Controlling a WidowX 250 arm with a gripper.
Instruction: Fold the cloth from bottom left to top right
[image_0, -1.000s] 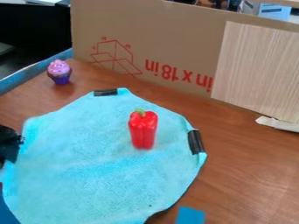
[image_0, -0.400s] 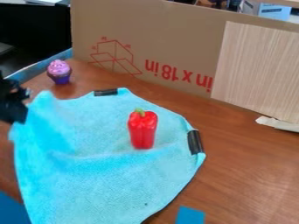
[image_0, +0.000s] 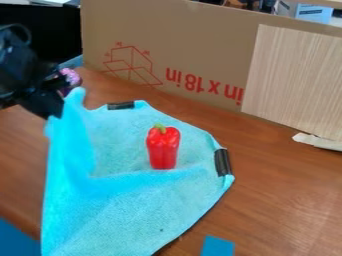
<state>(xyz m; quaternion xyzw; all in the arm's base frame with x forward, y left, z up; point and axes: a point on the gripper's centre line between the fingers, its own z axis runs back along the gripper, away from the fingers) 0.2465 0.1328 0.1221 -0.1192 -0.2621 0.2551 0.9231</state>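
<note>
At the upper left, the black gripper (image_0: 61, 107) is shut on the left edge of the light blue cloth (image_0: 137, 207), holding that edge up off the table. From there the cloth slopes down to the right, with a raised ridge across its middle. Its right and far parts lie flat, with black clips or tape at two edges. A red bell pepper (image_0: 163, 148) stands on the cloth, just behind the ridge.
The gripper partly hides a pink-topped cupcake (image_0: 72, 76). A cardboard sheet (image_0: 200, 47) with a wood-grain panel (image_0: 297, 80) stands along the back. A blue square (image_0: 218, 246) lies at the near edge of the brown table (image_0: 284, 200).
The gripper has risen and moved right from the left edge, pulling the cloth's left side up and inward. More table shows at lower left, and the cupcake is now partly covered.
</note>
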